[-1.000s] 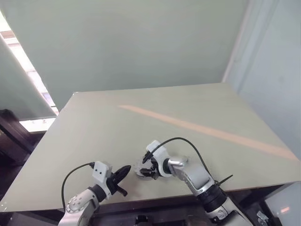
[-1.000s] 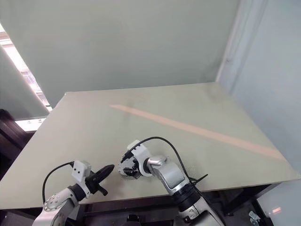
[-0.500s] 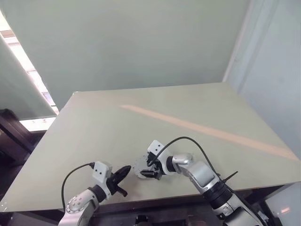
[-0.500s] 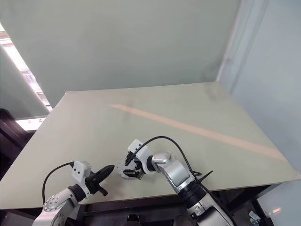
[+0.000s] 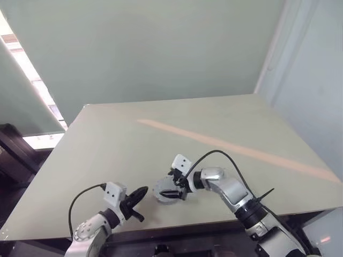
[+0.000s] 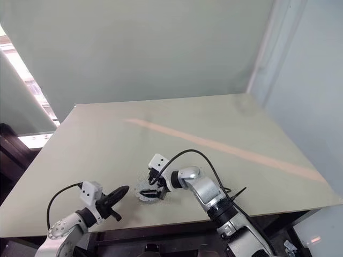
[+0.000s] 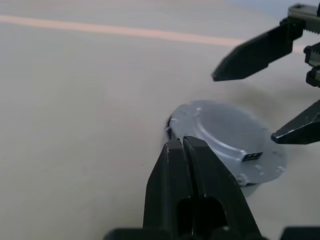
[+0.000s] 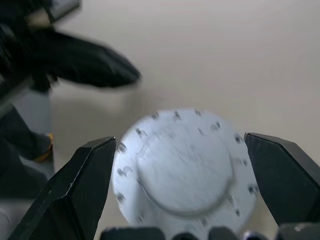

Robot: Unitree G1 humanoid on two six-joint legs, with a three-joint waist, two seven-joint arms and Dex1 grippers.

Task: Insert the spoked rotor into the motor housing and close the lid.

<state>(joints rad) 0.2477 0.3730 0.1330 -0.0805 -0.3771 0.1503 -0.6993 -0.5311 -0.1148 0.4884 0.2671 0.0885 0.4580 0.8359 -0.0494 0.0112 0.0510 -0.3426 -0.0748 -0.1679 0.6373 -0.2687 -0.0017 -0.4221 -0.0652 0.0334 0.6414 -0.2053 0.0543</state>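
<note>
The left gripper [image 5: 140,193] sits low and left of centre in the head views, its two black fingers pressed shut on nothing, tips aimed at the lid [image 5: 163,191]; that lid (a pale grey round disc with a raised middle and small notches round its rim) lies flat on the table [image 5: 225,123] just right of those tips; the right gripper [image 5: 172,186] hangs over the lid's right edge, jaws spread wide, one finger [image 8: 87,187] either side of it, touching nothing.
</note>
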